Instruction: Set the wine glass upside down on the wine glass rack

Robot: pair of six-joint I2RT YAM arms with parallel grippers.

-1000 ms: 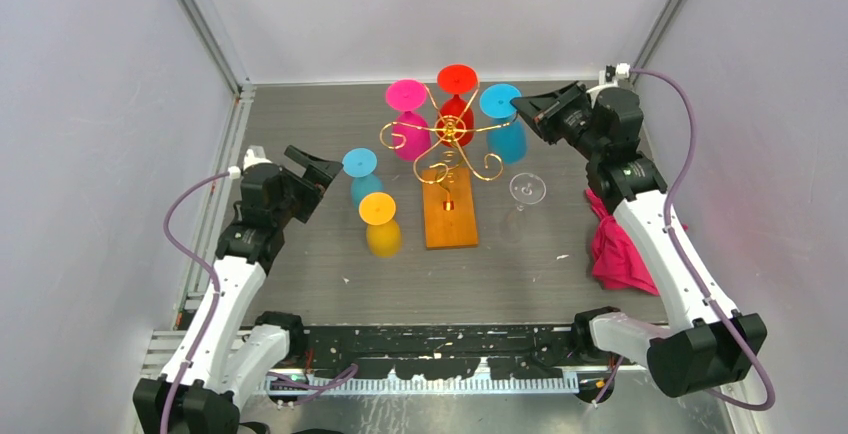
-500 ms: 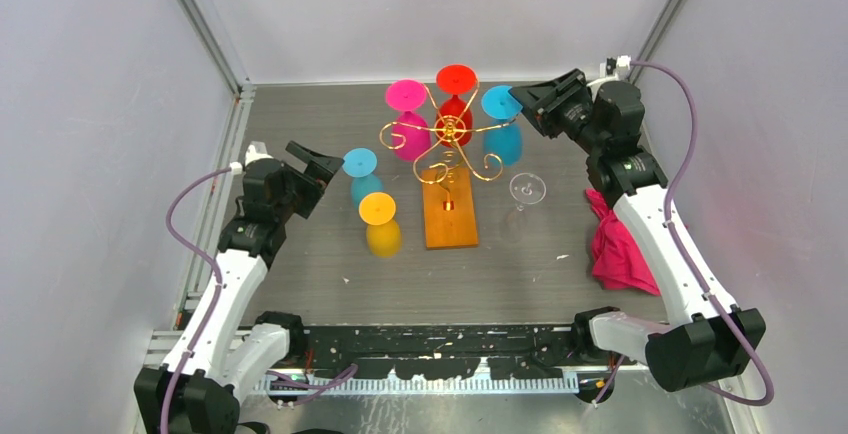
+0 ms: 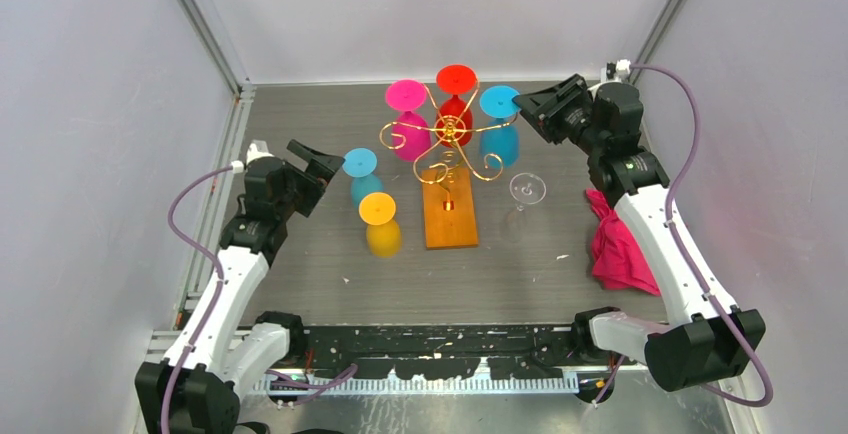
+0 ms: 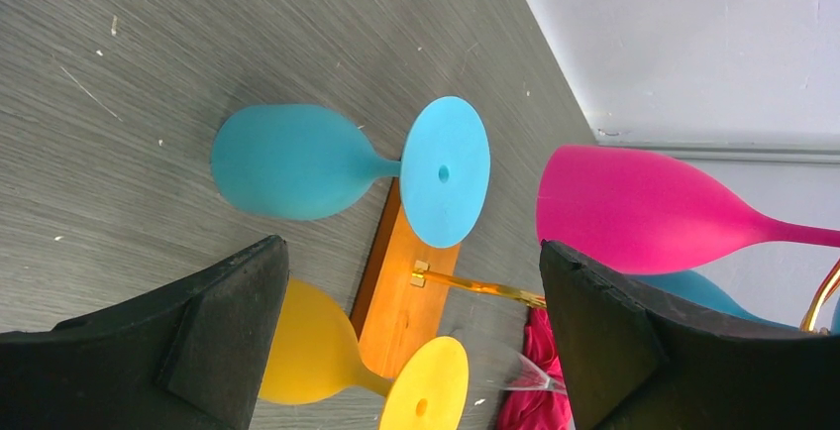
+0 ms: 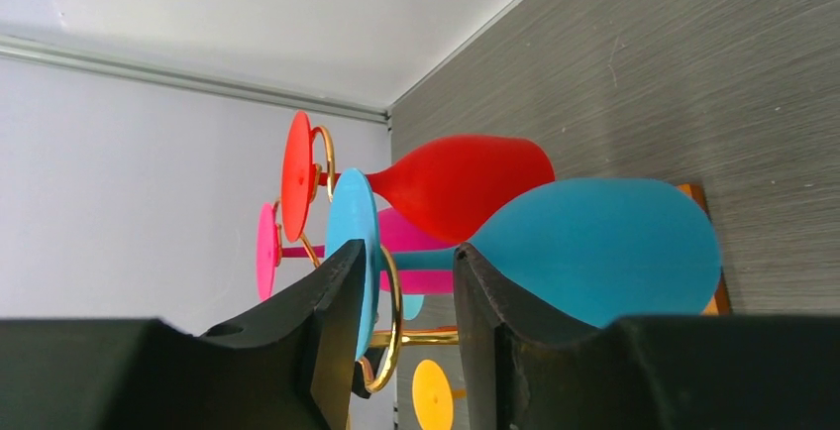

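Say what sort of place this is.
Probably a robot lab test cell: white walls on aluminium framing, a left arm and right arm bolted to a table, coloured wine glasses on and beside a gold rack.

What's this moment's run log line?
right claw open astride foot of blue glass hung on rack | left claw open, empty

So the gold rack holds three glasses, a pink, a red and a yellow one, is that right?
Not quite. The rack holds a pink glass, a red glass and a blue glass, not a yellow one. The yellow glass stands upside down on the table beside the rack. The top view shows it.
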